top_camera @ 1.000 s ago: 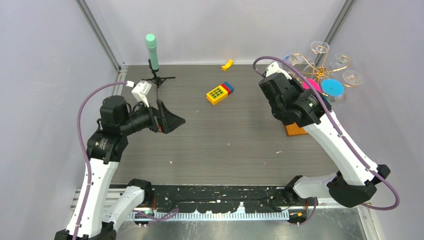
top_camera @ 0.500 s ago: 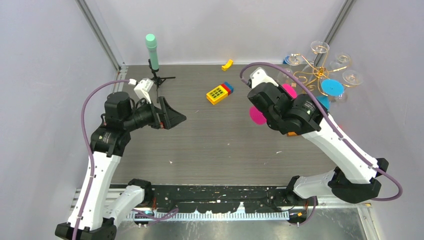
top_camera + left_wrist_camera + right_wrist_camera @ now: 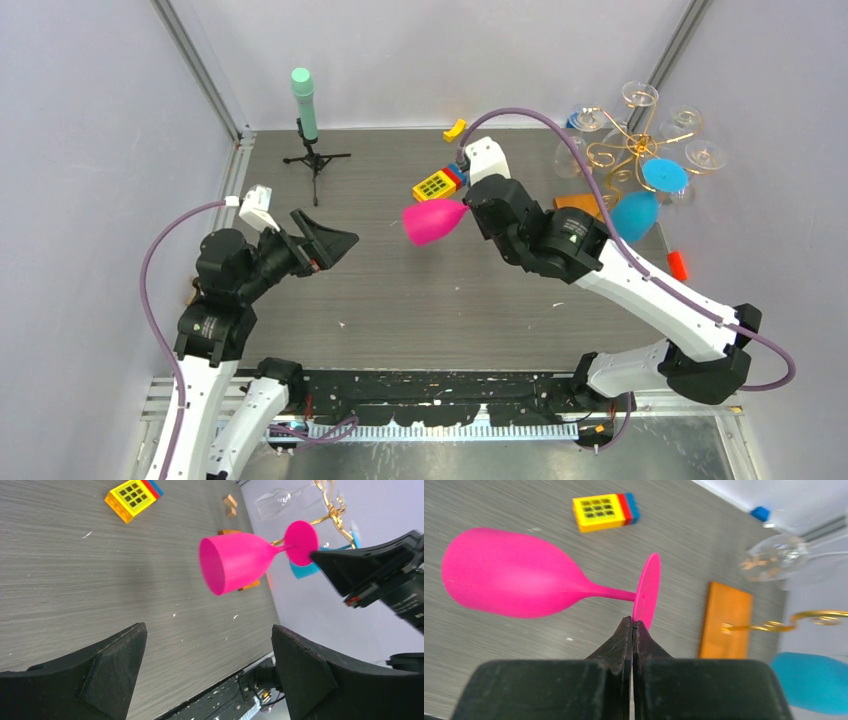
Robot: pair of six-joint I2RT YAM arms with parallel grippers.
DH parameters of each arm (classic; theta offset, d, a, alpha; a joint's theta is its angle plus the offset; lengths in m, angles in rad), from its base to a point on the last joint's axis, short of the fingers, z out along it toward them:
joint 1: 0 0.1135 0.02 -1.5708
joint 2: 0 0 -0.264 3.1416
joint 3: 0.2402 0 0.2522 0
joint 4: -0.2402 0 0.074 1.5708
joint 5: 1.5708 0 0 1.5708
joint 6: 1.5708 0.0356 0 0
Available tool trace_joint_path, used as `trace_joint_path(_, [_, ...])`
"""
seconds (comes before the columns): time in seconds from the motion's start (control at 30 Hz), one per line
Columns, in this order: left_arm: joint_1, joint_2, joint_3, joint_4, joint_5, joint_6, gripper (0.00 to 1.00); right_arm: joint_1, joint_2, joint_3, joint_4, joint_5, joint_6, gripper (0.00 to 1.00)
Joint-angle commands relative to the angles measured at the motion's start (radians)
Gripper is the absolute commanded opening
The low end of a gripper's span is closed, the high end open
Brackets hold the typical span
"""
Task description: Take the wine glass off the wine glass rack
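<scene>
Holding pink wine glass [image 3: 514, 582] sideways above counter [image 3: 420, 300] centre, apart from wine glass rack [image 3: 632, 150] at 2 o'clock. Right hand [image 3: 632, 626] clamped on foot rim; glass likely light, stiff, slick, could pivot; stem safer hold. Left hand [image 3: 328, 232] spread apart, 9 o'clock.

wine glass [image 3: 432, 221] left of wine glass rack [image 3: 632, 150] (well apart) | block [image 3: 437, 186] behind glass

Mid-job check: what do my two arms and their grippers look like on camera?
Both arms look alike: white links with black joint housings on the left arm and the right arm. A purple cable loops along each, and a white box sits near each wrist. The left gripper and right gripper have matte black, wedge-shaped fingers. Any lettering is too small to read.
</scene>
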Motion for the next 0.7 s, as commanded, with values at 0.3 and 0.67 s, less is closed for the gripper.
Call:
trace_joint_path(0.3, [0.005, 0.063, -0.056, 0.214, 0.15, -0.227, 0.98, 0.006, -0.106, -0.181, 0.406, -0.324, 0.37, 0.0])
trace_joint_path(0.67, [0.004, 0.105, -0.041, 0.231, 0.236, -0.343, 0.75, 0.007, -0.091, -0.214, 0.452, -0.414, 0.416, 0.0])
